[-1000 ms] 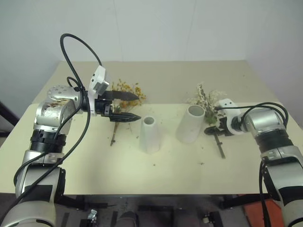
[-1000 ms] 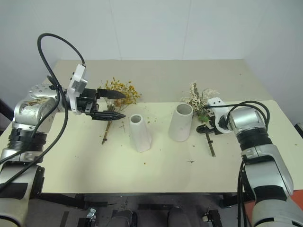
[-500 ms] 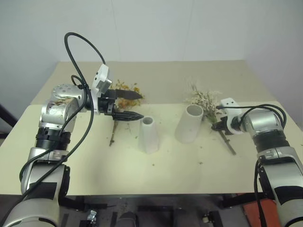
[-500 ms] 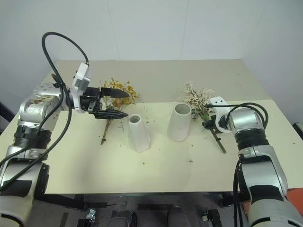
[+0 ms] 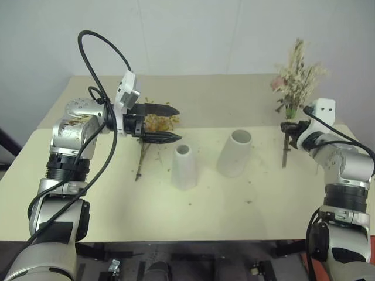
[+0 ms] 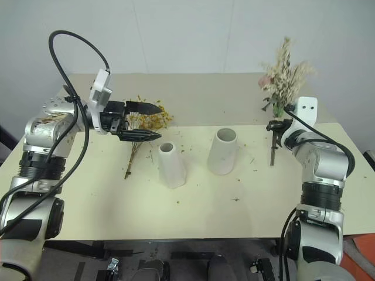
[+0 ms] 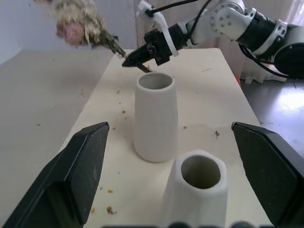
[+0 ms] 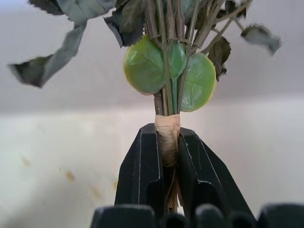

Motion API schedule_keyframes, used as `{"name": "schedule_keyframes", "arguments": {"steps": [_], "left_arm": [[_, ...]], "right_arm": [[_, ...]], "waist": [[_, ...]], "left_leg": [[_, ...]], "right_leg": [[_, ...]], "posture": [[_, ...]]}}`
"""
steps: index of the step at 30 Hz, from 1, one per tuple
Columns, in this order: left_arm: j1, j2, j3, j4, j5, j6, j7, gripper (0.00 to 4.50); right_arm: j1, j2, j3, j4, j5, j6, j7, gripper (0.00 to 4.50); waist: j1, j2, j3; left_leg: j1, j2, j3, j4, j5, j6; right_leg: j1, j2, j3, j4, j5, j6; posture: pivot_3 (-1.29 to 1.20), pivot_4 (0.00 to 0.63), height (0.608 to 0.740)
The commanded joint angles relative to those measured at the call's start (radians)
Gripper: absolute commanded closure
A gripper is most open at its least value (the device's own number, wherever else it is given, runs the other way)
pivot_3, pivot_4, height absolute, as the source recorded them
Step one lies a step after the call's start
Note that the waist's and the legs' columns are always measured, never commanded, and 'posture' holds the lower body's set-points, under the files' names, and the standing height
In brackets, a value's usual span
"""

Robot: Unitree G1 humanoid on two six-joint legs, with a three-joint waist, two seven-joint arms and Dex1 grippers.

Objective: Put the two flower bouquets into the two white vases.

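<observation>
My right gripper (image 5: 288, 126) is shut on the wrapped stems of the white-cream bouquet (image 5: 296, 76). It holds the bunch upright in the air to the right of the wider white vase (image 5: 235, 153), with the stem end hanging below the fingers. In the right wrist view the fingers (image 8: 142, 161) pinch the taped stem under green leaves (image 8: 164, 66). The narrow white vase (image 5: 184, 167) stands at the table's middle. The yellow bouquet (image 5: 153, 123) lies flat to the left of it. My left gripper (image 5: 179, 123) hovers open above those flowers, pointing toward both vases (image 7: 155, 116).
The cream table (image 5: 117, 216) carries small flower crumbs around the vases. A pale wall rises behind its far edge. Both vases stand upright with nothing showing in their mouths.
My right gripper shut on the white-cream bouquet, lifted it off the table and swung it upright. The left gripper has stayed open over the yellow bouquet.
</observation>
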Motion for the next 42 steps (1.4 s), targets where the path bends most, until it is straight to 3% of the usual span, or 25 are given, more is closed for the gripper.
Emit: {"name": "schedule_keyframes", "arguments": {"steps": [1, 6, 15, 42], "left_arm": [[-0.036, 0.004, 0.031, -0.003, -0.017, -0.012, -0.003, 0.0], [-0.034, 0.008, 0.032, -0.004, -0.016, -0.011, -0.008, 0.0], [-0.026, 0.008, 0.036, -0.011, -0.017, 0.002, 0.0, 0.0], [-0.022, 0.011, 0.021, -0.022, -0.009, 0.036, -0.004, 0.0]], "right_arm": [[-0.013, 0.022, -0.065, -0.118, 0.078, -0.127, 0.009, 4.28], [-0.067, 0.081, -0.109, -0.21, 0.189, -0.21, -0.007, 4.28], [-0.098, 0.153, -0.078, -0.307, 0.318, -0.252, -0.025, 4.28], [0.032, 0.204, 0.074, -0.443, 0.352, -0.308, -0.016, 4.28]], "waist": [[-0.002, 0.0, 0.0], [-0.002, 0.0, 0.0], [0.002, 0.0, 0.0], [0.002, 0.0, 0.0]], "left_leg": [[0.0, 0.0, 0.0, 0.0, 0.0, 0.0], [0.001, 0.0, 0.0, 0.0, 0.001, 0.001], [0.0, 0.0, 0.0, 0.0, 0.001, 0.001], [0.0, 0.0, 0.0, 0.0, 0.001, 0.001]], "right_leg": [[0.0, 0.0, 0.0, 0.0, 0.0, 0.0], [0.0, 0.0, 0.0, 0.001, 0.0, 0.0], [0.0, 0.0, 0.0, 0.001, 0.0, 0.0], [-0.002, 0.0, 0.0, 0.009, 0.0, 0.0]], "posture": [[0.0, 0.15, 0.74], [0.0, 0.15, 0.74], [0.0, 0.15, 0.74], [0.0, 0.15, 0.74]]}}
